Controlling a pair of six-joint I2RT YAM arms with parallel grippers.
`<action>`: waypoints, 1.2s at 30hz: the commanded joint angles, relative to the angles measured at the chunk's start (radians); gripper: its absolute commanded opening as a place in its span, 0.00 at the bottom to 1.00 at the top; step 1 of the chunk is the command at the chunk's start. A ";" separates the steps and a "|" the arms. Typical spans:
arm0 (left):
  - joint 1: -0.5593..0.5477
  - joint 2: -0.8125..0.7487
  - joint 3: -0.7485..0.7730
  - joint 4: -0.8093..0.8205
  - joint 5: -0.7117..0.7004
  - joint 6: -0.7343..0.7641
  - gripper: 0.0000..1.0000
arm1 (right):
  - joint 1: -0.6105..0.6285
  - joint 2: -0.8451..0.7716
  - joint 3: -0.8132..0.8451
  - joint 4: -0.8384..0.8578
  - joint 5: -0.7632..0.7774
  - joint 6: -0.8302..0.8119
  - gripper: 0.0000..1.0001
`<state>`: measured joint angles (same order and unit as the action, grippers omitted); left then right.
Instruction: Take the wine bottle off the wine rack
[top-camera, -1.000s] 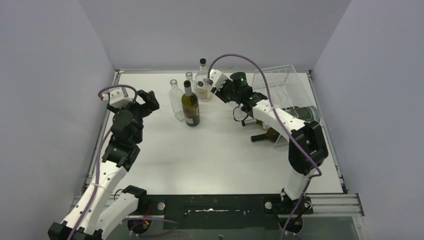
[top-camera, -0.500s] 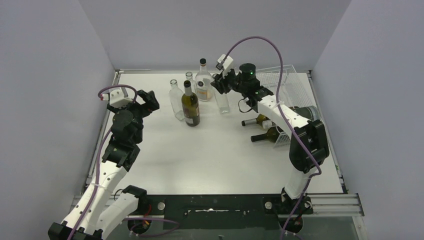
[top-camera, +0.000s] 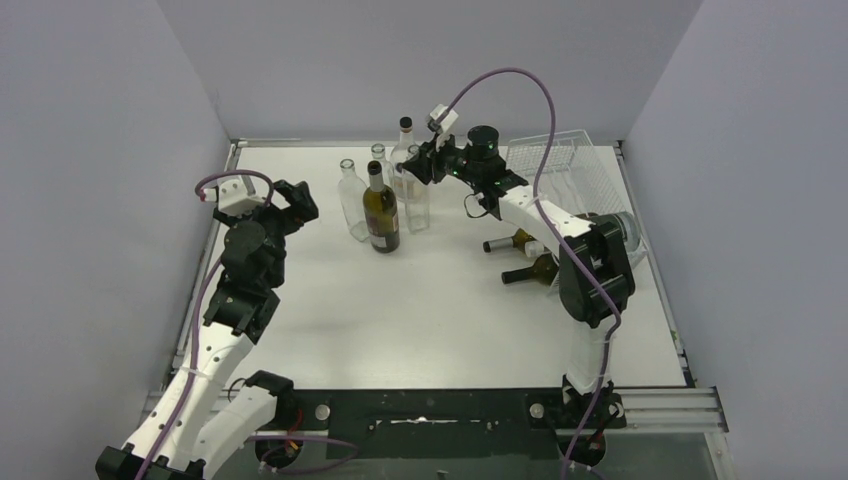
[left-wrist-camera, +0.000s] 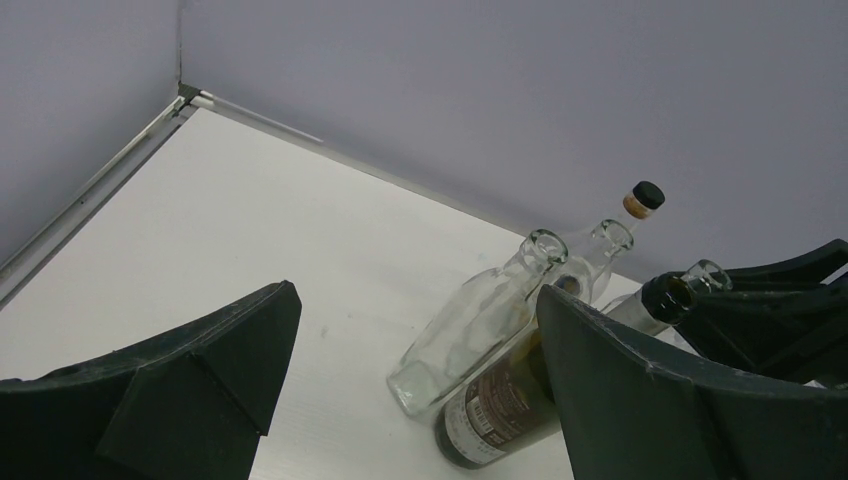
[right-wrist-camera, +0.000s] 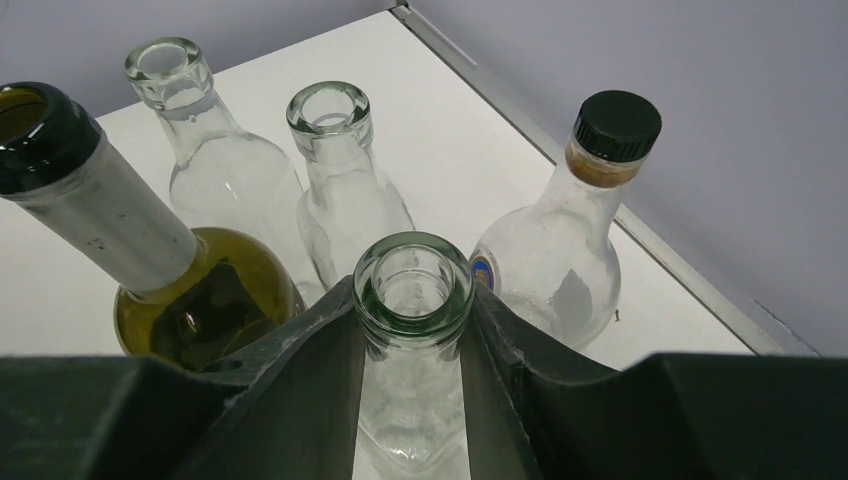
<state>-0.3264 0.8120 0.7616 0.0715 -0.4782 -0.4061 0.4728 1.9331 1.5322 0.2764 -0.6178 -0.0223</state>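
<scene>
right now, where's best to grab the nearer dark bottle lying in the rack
Its neck. The nearer dark bottle lies on its side, neck poking out the left of the wine rack, body among the wires. Come from above on that open side, jaws across the neck.

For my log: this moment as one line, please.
right gripper: shut on clear bottle | left gripper: open | wine rack: dark bottles inside

No wording can be read. Small print is seen on the dark bottle's label (left-wrist-camera: 480, 428) and a round emblem on the capped bottle (right-wrist-camera: 484, 270), both illegible.
</scene>
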 joint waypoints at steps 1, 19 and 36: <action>-0.001 -0.014 0.010 0.060 0.008 0.004 0.91 | 0.005 -0.021 0.067 0.167 -0.021 0.036 0.05; 0.000 -0.013 0.010 0.061 0.009 0.004 0.90 | 0.001 0.009 0.020 0.169 0.019 0.040 0.26; 0.000 -0.017 0.013 0.058 0.002 0.006 0.91 | 0.010 0.017 0.051 0.082 0.062 0.022 0.72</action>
<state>-0.3264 0.8097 0.7616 0.0715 -0.4782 -0.4061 0.4736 1.9846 1.5303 0.3431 -0.5793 0.0154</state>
